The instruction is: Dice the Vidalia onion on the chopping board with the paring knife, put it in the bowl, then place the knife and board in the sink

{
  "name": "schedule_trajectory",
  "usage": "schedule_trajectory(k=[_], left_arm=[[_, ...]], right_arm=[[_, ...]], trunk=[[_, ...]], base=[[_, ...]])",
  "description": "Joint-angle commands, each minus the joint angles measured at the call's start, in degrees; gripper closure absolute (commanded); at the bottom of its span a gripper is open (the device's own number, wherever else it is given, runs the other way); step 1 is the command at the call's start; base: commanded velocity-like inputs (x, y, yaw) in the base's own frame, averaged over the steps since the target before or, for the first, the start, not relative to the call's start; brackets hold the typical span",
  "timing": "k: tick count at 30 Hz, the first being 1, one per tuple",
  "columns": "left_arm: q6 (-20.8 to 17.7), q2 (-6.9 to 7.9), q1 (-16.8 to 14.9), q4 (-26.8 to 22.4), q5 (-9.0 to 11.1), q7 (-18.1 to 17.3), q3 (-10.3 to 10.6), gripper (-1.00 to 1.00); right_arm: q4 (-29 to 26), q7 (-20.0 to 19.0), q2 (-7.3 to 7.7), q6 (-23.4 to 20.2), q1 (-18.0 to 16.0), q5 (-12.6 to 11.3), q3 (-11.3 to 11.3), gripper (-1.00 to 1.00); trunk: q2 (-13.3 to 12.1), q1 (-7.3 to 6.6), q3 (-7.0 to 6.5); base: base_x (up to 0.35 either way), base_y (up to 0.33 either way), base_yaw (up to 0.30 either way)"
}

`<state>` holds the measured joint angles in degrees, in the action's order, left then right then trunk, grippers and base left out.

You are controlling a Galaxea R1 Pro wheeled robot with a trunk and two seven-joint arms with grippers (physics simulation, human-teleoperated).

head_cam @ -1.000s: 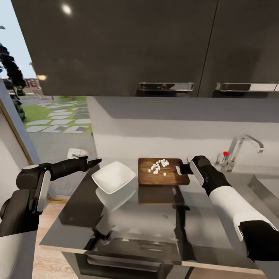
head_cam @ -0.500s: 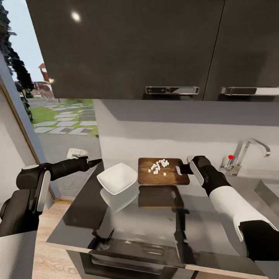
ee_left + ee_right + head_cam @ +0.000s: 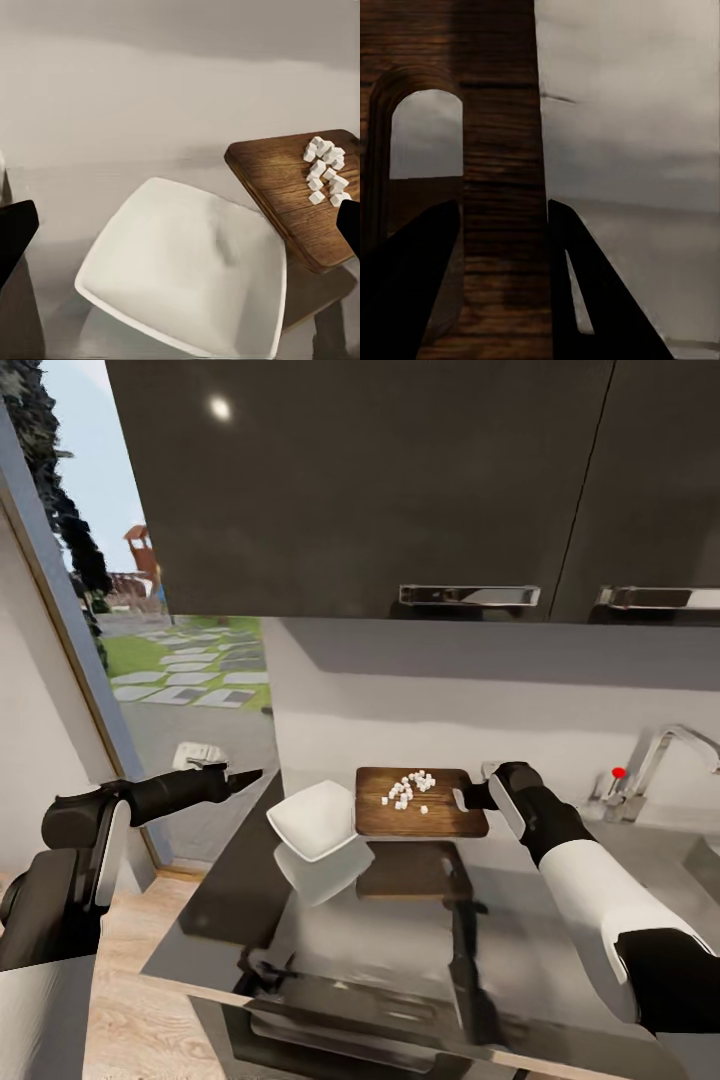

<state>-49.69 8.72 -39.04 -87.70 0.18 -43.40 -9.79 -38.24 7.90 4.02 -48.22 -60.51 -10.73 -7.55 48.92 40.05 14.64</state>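
Reaching in from five o'clock in the head view, the right gripper [image 3: 468, 797] has its jaws closed on the handle end of the chopping board [image 3: 420, 816]; the right wrist view shows one dark finger [image 3: 412, 285] passing through the slot hole and the other along the board's outer edge, wood pinched between them. That board appears lifted clear of the glossy grey surface [image 3: 400, 930], its reflection lying beneath it. Diced onion [image 3: 408, 788] sits in a loose pile of white cubes on the board toward twelve o'clock. At nine o'clock of the board, just beside its edge, the white bowl [image 3: 317, 819] stands, hollow side up and tilted. Further toward nine o'clock the left gripper [image 3: 238, 778] hovers off the surface's end, near the bowl, holding nothing; its dark fingertips [image 3: 15, 232] stand wide apart in the left wrist view. At three o'clock, well apart from the board, the chrome tap [image 3: 665, 760] with its red knob [image 3: 619, 772] rises over the sink [image 3: 690, 850].
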Motion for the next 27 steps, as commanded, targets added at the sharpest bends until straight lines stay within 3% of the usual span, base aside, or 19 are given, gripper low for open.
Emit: schedule_trajectory(k=[1,27], left_arm=[[-0.41,-0.02,-0.07,-0.01,0.00,-0.21,-0.05,-1.00],[-0.41,-0.11,-0.07,-0.01,0.00,-0.27,0.05,-1.00]], right_arm=[[-0.08,0.45,0.07,-0.20,-0.04,-0.69,-0.35,1.00],[-0.08,0.45,-0.03,-0.20,-0.04,-0.69,-0.36,1.00]], trunk=[[0.06,0.01,0.08],[0.06,0.01,0.08]], base=[[0.000,0.000,0.189],[0.000,0.000,0.197]])
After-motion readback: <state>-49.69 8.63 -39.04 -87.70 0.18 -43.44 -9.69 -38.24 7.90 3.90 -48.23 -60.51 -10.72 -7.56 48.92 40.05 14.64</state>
